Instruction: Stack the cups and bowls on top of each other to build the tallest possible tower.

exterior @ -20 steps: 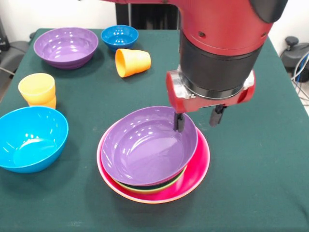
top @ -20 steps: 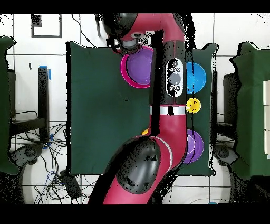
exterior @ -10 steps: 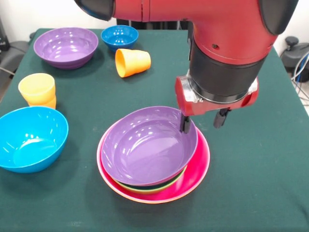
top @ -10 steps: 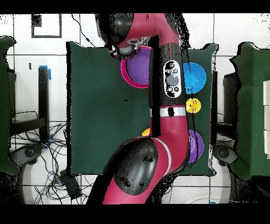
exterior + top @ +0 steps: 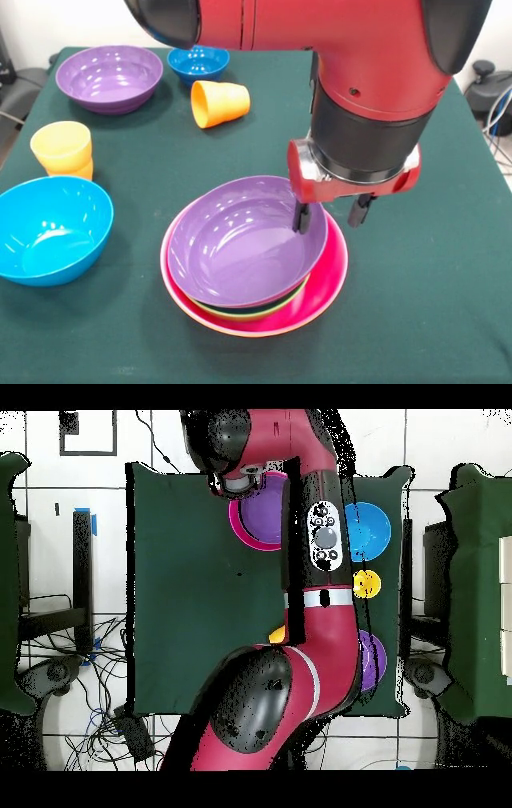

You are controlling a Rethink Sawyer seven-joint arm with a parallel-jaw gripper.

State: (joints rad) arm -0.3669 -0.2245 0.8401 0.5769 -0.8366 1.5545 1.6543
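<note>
The tower stands at the front middle: a purple bowl [image 5: 240, 248] on top, thin green [image 5: 240, 314] and teal rims under it, and a large pink bowl [image 5: 330, 272] outermost. My gripper [image 5: 330, 214] is open, low over the tower's right rim. One finger [image 5: 302, 218] is above the purple bowl and the other is outside it. An orange cup [image 5: 220, 102] lies on its side at the back. A yellow cup [image 5: 61, 146] sits on another orange cup at the left. The tower also shows in the overhead view [image 5: 262, 514], partly under the arm.
A light blue bowl [image 5: 50, 228] stands at the front left. A second purple bowl [image 5: 110, 76] and a small dark-blue bowl [image 5: 198, 60] stand at the back left. The arm covers much of the table in the overhead view, beside the light blue bowl [image 5: 372, 532].
The gripper has shifted a little to the right and come down toward the right rim of the top purple bowl. The bowls and cups have not moved.
</note>
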